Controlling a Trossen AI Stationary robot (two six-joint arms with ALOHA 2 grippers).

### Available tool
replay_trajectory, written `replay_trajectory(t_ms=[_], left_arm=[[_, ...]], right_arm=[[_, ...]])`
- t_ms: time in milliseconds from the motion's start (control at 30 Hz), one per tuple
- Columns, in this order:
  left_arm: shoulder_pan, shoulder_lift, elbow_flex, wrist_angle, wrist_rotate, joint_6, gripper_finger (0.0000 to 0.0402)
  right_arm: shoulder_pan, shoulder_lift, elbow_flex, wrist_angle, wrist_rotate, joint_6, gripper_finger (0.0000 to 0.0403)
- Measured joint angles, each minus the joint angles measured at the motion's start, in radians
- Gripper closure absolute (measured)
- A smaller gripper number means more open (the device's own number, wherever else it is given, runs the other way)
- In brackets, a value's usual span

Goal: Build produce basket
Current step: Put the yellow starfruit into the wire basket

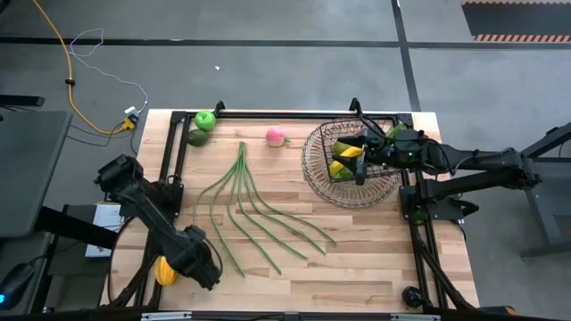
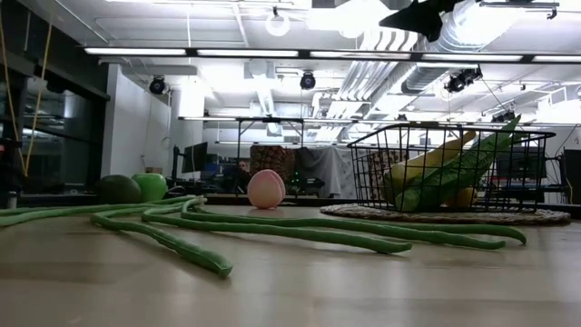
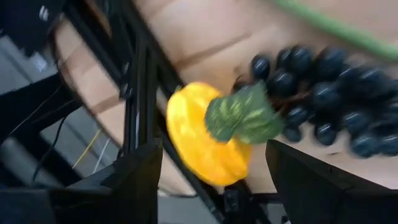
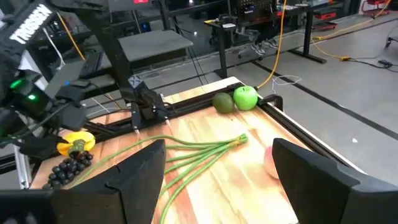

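Note:
The wire basket (image 1: 321, 174) stands at the table's far right and holds a banana (image 1: 348, 152) and green produce (image 2: 454, 173). My right gripper (image 1: 359, 168) hangs open well above it (image 2: 427, 14), holding nothing (image 4: 227, 186). My left gripper (image 1: 207, 267) is at the near left corner. It is open, with its fingers still well above a yellow fruit (image 3: 202, 140) and a green leaf (image 3: 242, 115), and dark grapes (image 3: 323, 93) lie just beyond. Long green beans (image 1: 259, 209) lie fanned across the middle of the table. The green apple (image 1: 205, 119), avocado (image 1: 197, 136) and pink peach (image 1: 276, 135) rest near the far edge.
Black frame rails (image 1: 174, 152) run along the table's left, far and right sides. The yellow fruit (image 1: 163, 270) sits right at the left rail by the near corner. Bare wood (image 1: 357, 259) lies near and right of the beans.

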Motion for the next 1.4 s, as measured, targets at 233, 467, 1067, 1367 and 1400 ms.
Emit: replay_trajectory(t_ms=[233, 467, 1067, 1367, 1400], left_arm=[[-0.041, 0.055, 0.014, 0.022, 0.067, -0.09, 0.0136], [-0.061, 0.143, 0.114, 0.0, 0.062, -0.15, 0.0154], [-0.101, 0.311, 0.181, -0.054, 0.066, -0.158, 0.0156], [-0.125, 0.31, 0.157, -0.057, 0.067, -0.177, 0.0156], [-0.125, 0.31, 0.157, -0.057, 0.062, -0.181, 0.0156]], right_arm=[[-0.024, 0.0, 0.0, -0.039, 0.0, 0.001, 0.0119], [-0.042, 0.0, 0.0, -0.044, 0.0, -0.04, 0.0119], [-0.052, 0.0, 0.0, -0.082, 0.0, -0.042, 0.0119], [-0.052, 0.0, 0.0, -0.084, 0.0, -0.042, 0.0119], [-0.052, 0.0, 0.0, -0.084, 0.0, -0.042, 0.0119]])
